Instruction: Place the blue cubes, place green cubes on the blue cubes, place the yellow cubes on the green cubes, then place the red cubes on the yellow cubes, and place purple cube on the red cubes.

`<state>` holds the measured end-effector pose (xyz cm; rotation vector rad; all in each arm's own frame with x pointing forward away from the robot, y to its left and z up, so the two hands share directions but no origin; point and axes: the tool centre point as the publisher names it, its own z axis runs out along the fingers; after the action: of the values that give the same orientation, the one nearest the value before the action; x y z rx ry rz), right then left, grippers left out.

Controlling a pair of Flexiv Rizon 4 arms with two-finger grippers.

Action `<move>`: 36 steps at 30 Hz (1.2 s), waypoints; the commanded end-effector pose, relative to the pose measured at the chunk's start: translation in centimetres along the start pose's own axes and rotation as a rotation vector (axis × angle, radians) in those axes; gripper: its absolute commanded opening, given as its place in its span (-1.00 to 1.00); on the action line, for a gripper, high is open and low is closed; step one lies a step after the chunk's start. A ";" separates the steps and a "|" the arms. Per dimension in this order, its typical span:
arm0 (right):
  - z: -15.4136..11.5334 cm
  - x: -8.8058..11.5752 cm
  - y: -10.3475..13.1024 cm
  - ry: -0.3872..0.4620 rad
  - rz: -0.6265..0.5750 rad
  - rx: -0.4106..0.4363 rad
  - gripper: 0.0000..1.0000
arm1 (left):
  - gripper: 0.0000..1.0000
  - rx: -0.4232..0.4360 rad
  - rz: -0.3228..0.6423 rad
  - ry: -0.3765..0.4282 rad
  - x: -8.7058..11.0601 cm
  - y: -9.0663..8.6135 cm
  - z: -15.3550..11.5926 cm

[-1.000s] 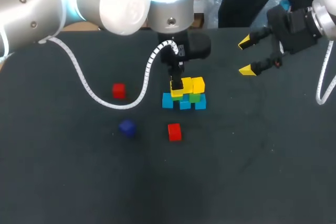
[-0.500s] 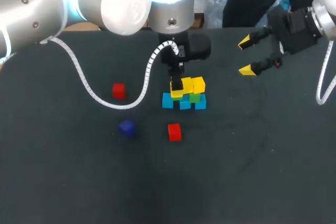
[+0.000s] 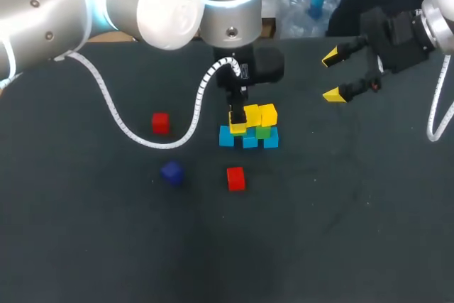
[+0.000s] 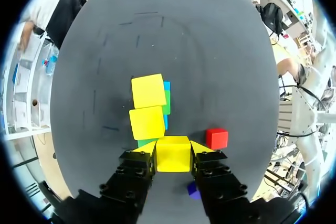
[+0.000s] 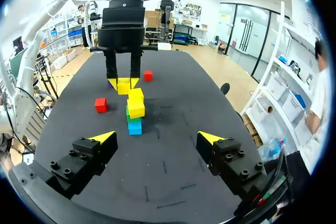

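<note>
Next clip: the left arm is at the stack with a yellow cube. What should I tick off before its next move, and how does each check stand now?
1. Left gripper shut on the held yellow cube: ok.
2. Held cube roughly in line with the two placed yellow cubes: not yet.
3. Held cube seated on the green cubes: cannot tell.
4. Right gripper open and well away from the stack: ok.
5. Both red cubes free on the table: ok.
6. Purple cube free on the table: ok.
</note>
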<state>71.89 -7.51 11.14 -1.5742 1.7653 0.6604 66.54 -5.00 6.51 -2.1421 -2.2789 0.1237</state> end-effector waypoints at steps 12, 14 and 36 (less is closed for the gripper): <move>0.0 0.0 0.0 -0.001 -0.001 0.000 1.00 | -1.00 -0.003 0.001 0.022 -0.3 0.9 0.2; 0.0 0.0 0.0 -0.001 -0.001 0.000 1.00 | -1.00 -0.006 0.002 0.022 -0.3 1.0 0.1; 0.0 0.0 0.0 -0.001 -0.001 0.000 1.00 | -1.00 -0.017 -0.006 0.023 0.2 1.6 0.5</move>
<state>71.89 -7.51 11.14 -1.5742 1.7653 0.6604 67.79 -4.71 6.01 -2.1330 -2.2874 0.0765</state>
